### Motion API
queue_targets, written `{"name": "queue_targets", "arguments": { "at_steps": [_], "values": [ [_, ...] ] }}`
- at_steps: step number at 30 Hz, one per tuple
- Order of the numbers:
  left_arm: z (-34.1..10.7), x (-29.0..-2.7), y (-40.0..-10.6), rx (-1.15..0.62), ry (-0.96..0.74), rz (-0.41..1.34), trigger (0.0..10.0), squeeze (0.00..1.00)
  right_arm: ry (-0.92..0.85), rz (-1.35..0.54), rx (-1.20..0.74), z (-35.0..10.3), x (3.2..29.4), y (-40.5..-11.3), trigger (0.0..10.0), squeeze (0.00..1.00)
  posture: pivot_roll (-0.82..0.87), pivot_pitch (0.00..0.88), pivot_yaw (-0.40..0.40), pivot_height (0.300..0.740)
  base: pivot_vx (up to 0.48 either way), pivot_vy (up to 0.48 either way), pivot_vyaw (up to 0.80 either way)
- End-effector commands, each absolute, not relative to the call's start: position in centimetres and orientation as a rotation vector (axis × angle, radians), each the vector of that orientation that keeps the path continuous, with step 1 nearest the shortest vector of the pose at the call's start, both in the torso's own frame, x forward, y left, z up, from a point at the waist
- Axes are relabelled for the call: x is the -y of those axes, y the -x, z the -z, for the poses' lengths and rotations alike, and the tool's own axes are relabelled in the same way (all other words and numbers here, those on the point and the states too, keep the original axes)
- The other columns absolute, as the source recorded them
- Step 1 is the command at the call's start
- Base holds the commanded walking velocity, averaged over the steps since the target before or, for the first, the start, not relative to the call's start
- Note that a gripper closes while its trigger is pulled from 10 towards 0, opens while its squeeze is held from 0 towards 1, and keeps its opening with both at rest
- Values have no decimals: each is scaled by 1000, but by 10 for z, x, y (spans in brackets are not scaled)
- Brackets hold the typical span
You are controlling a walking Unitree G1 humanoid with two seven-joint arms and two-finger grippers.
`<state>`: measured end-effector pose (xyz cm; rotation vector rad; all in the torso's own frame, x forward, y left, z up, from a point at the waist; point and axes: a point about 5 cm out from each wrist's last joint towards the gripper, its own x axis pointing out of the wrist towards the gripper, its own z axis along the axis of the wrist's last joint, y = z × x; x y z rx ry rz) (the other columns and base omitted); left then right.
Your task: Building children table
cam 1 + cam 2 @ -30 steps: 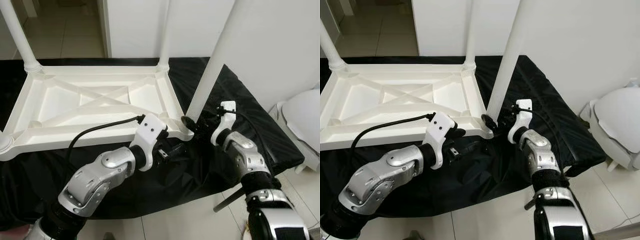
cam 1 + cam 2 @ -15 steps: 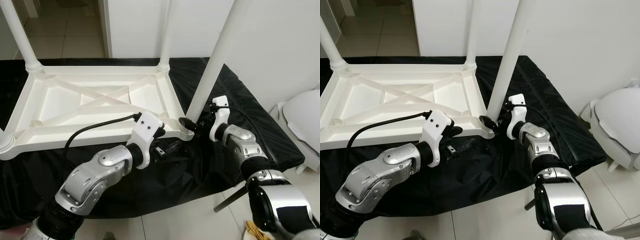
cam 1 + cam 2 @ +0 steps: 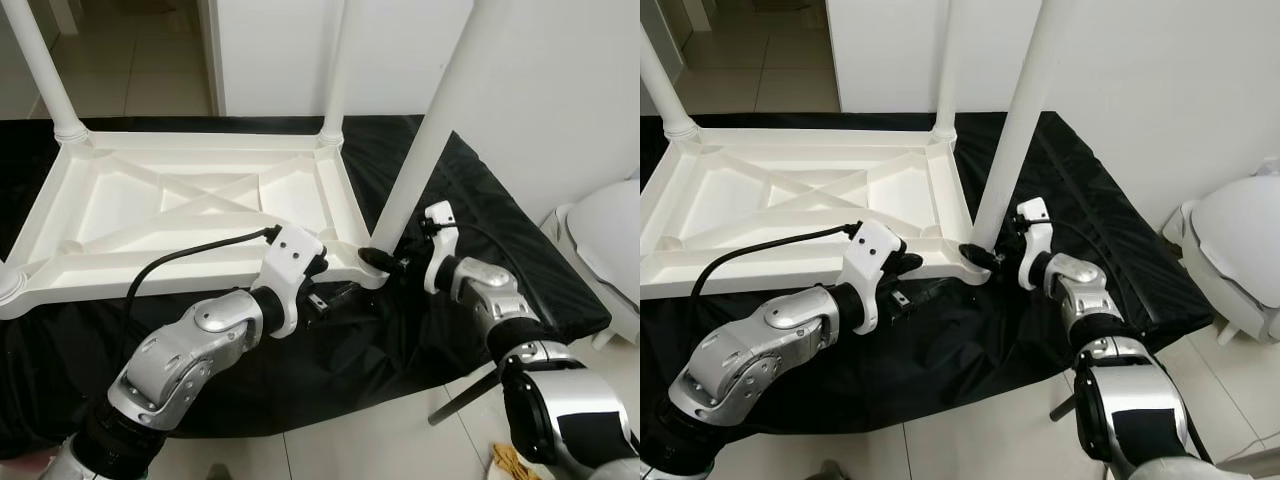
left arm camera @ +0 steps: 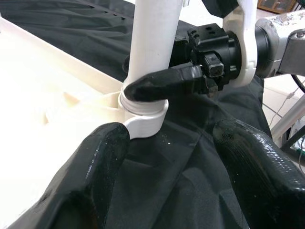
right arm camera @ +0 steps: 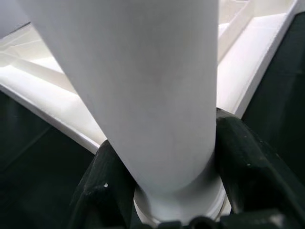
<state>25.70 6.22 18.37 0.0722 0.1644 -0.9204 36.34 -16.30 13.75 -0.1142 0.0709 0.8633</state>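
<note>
On the black cloth (image 3: 500,220) we list one upturned white tabletop (image 3: 180,200), stiff light plastic; right gripper (image 3: 990,256) fingers clasping the near-corner leg (image 3: 415,150) low by its socket, left gripper (image 3: 345,297) fingers spread beside it.

This looks like a room in a home. The floor is laid with pale glossy tiles (image 3: 340,440), and at the far left an open doorway (image 3: 130,55) shows the same beige tiling running on into another room. Plain white walls (image 3: 560,100) close the far and right sides. A crumpled black cloth sheet (image 3: 480,200) is spread over a raised platform as a work mat, and on it lies an upside-down white plastic children's table (image 3: 200,200) with round legs pointing up. At the right edge stands a white rounded plastic piece of furniture (image 3: 605,240), its kind unclear.
</note>
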Motion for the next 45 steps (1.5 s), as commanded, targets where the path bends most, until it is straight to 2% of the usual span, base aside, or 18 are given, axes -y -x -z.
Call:
{"name": "queue_targets", "arguments": {
  "at_steps": [1, 7, 16, 17, 22, 24, 31, 40, 41, 42, 43, 44, 45],
  "values": [
    [-188, -56, -251, -159, -71, 1042, 10000, 0, 85, -894, -90, -127, 160, -357, 0, 0, 23, 36, -60, 740, 0, 0, 0],
    [-186, -55, -249, -164, -67, 1049, 10000, 0, 34, -866, -22, -131, 152, -353, 0, 0, 14, 45, -62, 740, 0, 0, 0],
    [-185, -54, -248, -169, -59, 1052, 10000, 0, -13, -689, 5, -128, 135, -346, 0, 0, 12, 52, -69, 740, 0, 0, 0],
    [-185, -54, -247, -170, -57, 1051, 10000, 0, -28, -611, 11, -127, 129, -343, 0, 0, 14, 52, -74, 740, 0, 0, 0],
    [-185, -54, -247, -171, -56, 1048, 10000, 0, -54, -461, 10, -126, 124, -341, 0, 0, 17, 53, -75, 740, 0, 0, 0],
    [-185, -54, -247, -172, -55, 1047, 10000, 0, -74, -272, 16, -128, 119, -335, 0, 0, 17, 48, -77, 740, 0, 0, 0],
    [-184, -54, -248, -170, -57, 1048, 10000, 0, -104, -85, 3, -133, 110, -324, 0, 0, 20, 39, -82, 740, 0, 0, 0],
    [-185, -52, -248, -168, -59, 1053, 10000, 0, -113, -50, -11, -137, 105, -319, 0, 0, 23, 31, -85, 740, 0, 0, 0],
    [-185, -52, -247, -169, -60, 1053, 10000, 0, -115, -42, -19, -137, 106, -320, 10000, 0, 23, 28, -86, 740, 0, 0, 0],
    [-185, -52, -247, -169, -60, 1053, 10000, 0, -116, -29, -28, -138, 107, -319, 10000, 0, 23, 28, -86, 740, 0, 0, 0],
    [-185, -52, -247, -169, -60, 1054, 10000, 0, -114, -19, -34, -138, 109, -320, 10000, 529, 23, 25, -86, 740, 0, 0, 0],
    [-185, -52, -247, -169, -61, 1054, 10000, 0, -122, -23, -31, -139, 111, -321, 10000, 1000, 23, 25, -86, 740, 0, 0, 0],
    [-185, -52, -247, -169, -61, 1054, 10000, 0, -122, -23, -31, -139, 111, -321, 10000, 1000, 23, 25, -86, 740, 0, 0, 0]
  ]
}}
